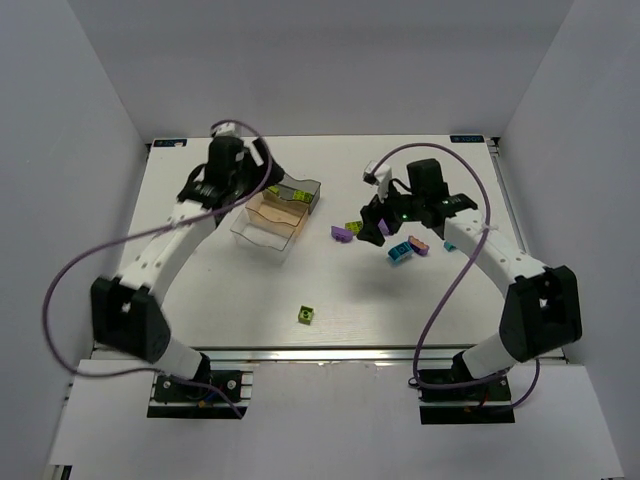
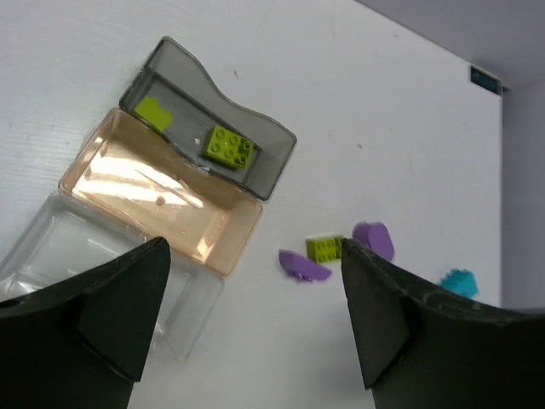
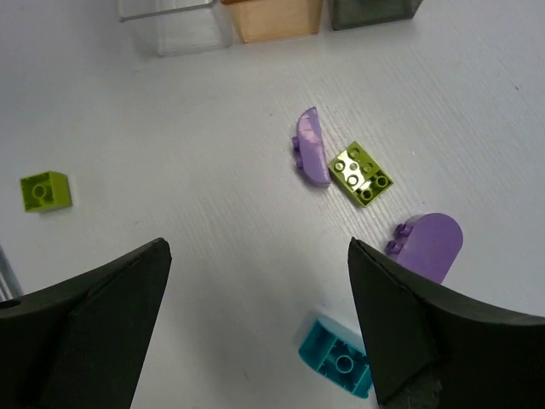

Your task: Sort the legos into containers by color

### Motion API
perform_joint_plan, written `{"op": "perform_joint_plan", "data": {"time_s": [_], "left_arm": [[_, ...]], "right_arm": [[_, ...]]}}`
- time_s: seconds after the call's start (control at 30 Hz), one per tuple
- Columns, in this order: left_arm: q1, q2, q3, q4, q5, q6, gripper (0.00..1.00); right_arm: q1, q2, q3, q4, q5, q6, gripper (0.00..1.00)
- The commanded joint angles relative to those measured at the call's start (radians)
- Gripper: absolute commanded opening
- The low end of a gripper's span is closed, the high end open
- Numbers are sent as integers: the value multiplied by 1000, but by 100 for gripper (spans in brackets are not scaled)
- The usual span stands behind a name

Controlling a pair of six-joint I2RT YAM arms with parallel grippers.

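Note:
My left gripper (image 1: 262, 185) (image 2: 253, 247) hangs open and empty over the three adjoining containers. The smoky grey tray (image 2: 196, 94) (image 1: 310, 188) holds two lime green legos (image 2: 228, 146) (image 2: 154, 112). The orange tray (image 2: 153, 183) and the clear tray (image 2: 77, 247) hold nothing. My right gripper (image 1: 385, 215) (image 3: 257, 247) is open above a loose cluster on the table: a cyan brick (image 3: 336, 362) lies below its fingers, untouched. Two purple pieces (image 3: 311, 146) (image 3: 430, 245) and a green brick (image 3: 362, 174) lie just beyond.
A single green brick (image 1: 306, 315) (image 3: 45, 190) sits alone near the table's front, between the arms. More cyan and purple pieces (image 1: 418, 245) lie under the right arm. White walls enclose the table on three sides.

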Motion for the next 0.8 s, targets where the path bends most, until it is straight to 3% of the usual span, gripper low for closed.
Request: {"op": "perform_joint_plan", "data": {"time_s": [0.0, 0.2, 0.3, 0.77], "left_arm": [[3, -225, -233, 82, 42, -47, 91], [1, -557, -551, 95, 60, -145, 94], [3, -653, -605, 68, 59, -171, 94], [3, -927, -895, 57, 40, -354, 94]], "right_arm": [[-4, 72, 106, -113, 53, -13, 89], [-3, 235, 278, -304, 167, -165, 89], [-3, 315, 350, -384, 181, -212, 89], [39, 530, 591, -384, 133, -197, 89]]}}
